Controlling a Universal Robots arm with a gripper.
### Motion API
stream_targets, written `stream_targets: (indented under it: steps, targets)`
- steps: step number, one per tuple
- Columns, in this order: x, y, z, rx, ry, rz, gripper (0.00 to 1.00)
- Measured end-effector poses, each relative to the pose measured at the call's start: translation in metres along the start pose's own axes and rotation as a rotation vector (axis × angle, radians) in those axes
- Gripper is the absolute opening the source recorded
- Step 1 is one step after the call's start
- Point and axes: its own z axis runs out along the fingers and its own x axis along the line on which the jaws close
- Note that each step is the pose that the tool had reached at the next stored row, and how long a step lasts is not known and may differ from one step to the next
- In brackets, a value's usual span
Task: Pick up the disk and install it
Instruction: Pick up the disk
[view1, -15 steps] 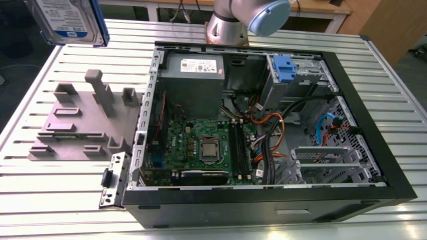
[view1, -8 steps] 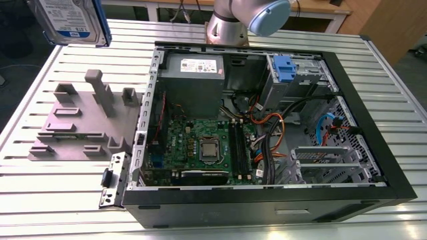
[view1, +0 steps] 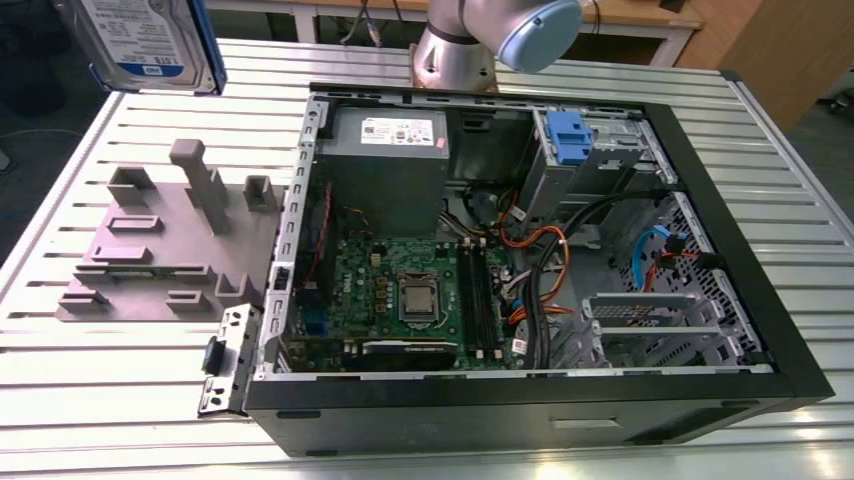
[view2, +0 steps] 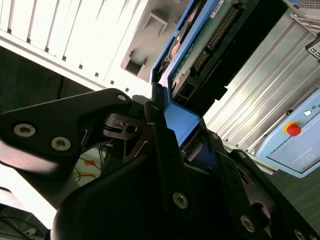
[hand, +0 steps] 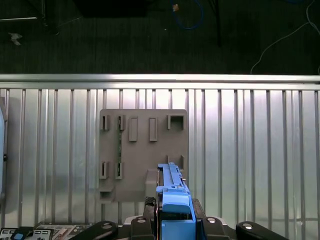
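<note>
The claw grips the disk, up high at 10 o'clock in the exterior view. Pick-up looks done. I think the next move needs a careful carry to the open computer case, at 4 o'clock from the disk.

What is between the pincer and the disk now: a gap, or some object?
Nothing. In the second wrist view the pincer is shut directly on the disk, its fingers touching the blue frame.

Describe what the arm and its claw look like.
The arm is a silver-grey metal tube topped by a rounded pale blue joint cap. In the second wrist view the claw is matte black, built of flat angular links with rounded ends and studded with silver screw heads.
</note>
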Motion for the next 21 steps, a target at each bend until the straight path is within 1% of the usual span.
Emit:
stream_targets:
  steps: [2, 6, 9, 15, 18, 21]
  targets:
    - [0.0013, -0.0006, 0.0000, 0.0001, 0.0000, 0.000, 0.36]
    - [0.0014, -0.0008, 0.0000, 0.0000, 0.0000, 0.000, 0.36]
    - [0.0014, -0.0044, -0.0002, -0.0001, 0.0000, 0.000, 0.36]
    - [0.0013, -0.0145, -0.0005, -0.0001, 0.0001, 0.000, 0.36]
    - [0.0023, -0.0161, -0.0005, 0.0000, 0.0000, 0.000, 0.36]
    - [0.0069, -0.0168, -0.0006, 0.0000, 0.0001, 0.000, 0.36]
